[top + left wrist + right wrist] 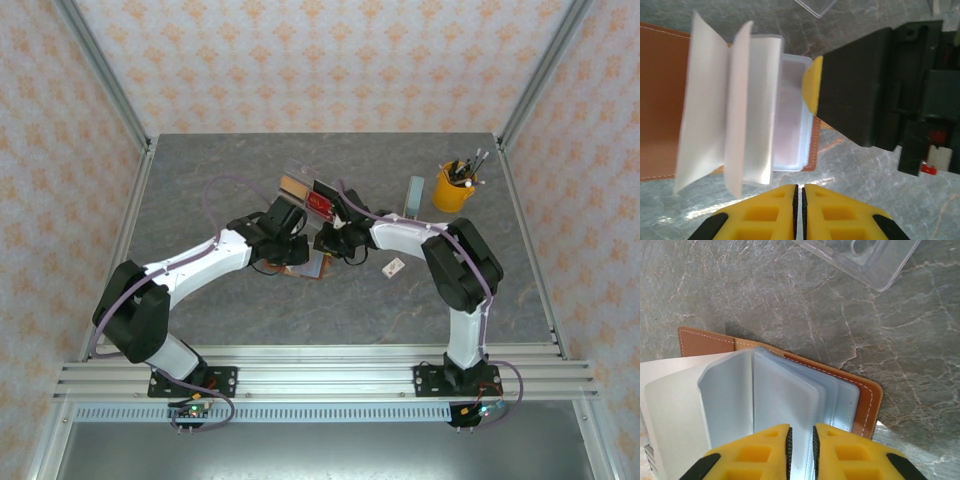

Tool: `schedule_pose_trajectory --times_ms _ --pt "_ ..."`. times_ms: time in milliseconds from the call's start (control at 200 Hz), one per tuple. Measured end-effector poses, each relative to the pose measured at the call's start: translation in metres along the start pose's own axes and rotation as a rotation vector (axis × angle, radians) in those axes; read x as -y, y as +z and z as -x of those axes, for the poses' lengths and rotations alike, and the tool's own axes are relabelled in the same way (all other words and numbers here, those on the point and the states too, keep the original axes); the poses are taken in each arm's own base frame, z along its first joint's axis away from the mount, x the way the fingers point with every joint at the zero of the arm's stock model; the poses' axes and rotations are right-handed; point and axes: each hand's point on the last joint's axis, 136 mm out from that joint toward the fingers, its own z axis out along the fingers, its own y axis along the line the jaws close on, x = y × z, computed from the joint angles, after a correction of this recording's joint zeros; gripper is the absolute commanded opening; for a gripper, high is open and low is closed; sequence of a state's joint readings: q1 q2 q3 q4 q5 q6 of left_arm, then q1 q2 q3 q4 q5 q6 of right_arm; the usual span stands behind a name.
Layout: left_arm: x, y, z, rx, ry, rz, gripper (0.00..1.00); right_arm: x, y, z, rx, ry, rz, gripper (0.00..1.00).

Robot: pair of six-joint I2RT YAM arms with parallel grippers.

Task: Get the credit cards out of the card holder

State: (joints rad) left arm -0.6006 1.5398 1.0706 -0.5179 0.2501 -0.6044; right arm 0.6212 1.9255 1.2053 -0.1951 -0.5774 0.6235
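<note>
I'm parting pockets of the card holder (867,405): right gripper (801,446) pinches a leaf, left gripper (799,210) closed, empty; next, find a card edge

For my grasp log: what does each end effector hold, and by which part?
Right end effector: a clear pocket of the card holder, by its edge. Left end effector: nothing visible.

Arms (200,262) white with black joints; lilac cables (206,205); yellow fingertips (765,450).

Bright, even light; the card holder (660,100) blurs, washed out, close up.
</note>
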Motion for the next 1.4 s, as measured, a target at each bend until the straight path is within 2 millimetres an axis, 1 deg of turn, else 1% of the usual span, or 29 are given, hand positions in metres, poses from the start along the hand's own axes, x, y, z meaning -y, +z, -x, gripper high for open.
schedule_pose_trajectory --times_ms 130,355,460,560,641,736,891,996,1191,1331,1396 --pt "-0.012 0.001 0.001 0.016 -0.002 0.063 0.16 -0.003 0.002 0.0 -0.009 -0.001 0.01 0.21" --pt "-0.037 0.002 0.01 0.043 -0.044 0.154 0.2 0.003 0.004 -0.001 -0.017 -0.001 -0.019 0.27" --pt "-0.049 0.01 0.012 0.029 -0.074 0.184 0.2 0.007 0.004 -0.001 -0.016 -0.001 -0.038 0.28" --pt "-0.059 0.02 0.009 0.002 -0.093 0.213 0.2 0.01 0.003 -0.001 -0.014 -0.001 -0.053 0.28" --pt "-0.066 0.027 0.007 -0.016 -0.106 0.232 0.2 0.011 0.003 -0.001 -0.014 -0.002 -0.059 0.27" --pt "-0.072 0.031 0.007 -0.025 -0.119 0.246 0.19 0.009 0.003 -0.001 -0.014 -0.005 -0.054 0.24" --pt "-0.077 0.032 0.01 -0.023 -0.14 0.253 0.19 0.001 0.002 0.001 -0.02 -0.013 -0.028 0.22" --pt "-0.081 0.036 0.008 -0.035 -0.145 0.262 0.18 0.0 0.002 0.0 -0.027 -0.013 -0.021 0.23" --pt "-0.089 0.05 -0.004 -0.082 -0.158 0.29 0.18 0.002 0.003 0.0 -0.029 -0.012 -0.032 0.27" --pt "-0.09 0.051 -0.005 -0.085 -0.162 0.293 0.17 0.005 0.003 -0.001 -0.032 -0.013 -0.044 0.27" --pt "-0.09 0.051 -0.005 -0.085 -0.163 0.293 0.17 0.005 0.004 -0.001 -0.033 -0.012 -0.044 0.25"
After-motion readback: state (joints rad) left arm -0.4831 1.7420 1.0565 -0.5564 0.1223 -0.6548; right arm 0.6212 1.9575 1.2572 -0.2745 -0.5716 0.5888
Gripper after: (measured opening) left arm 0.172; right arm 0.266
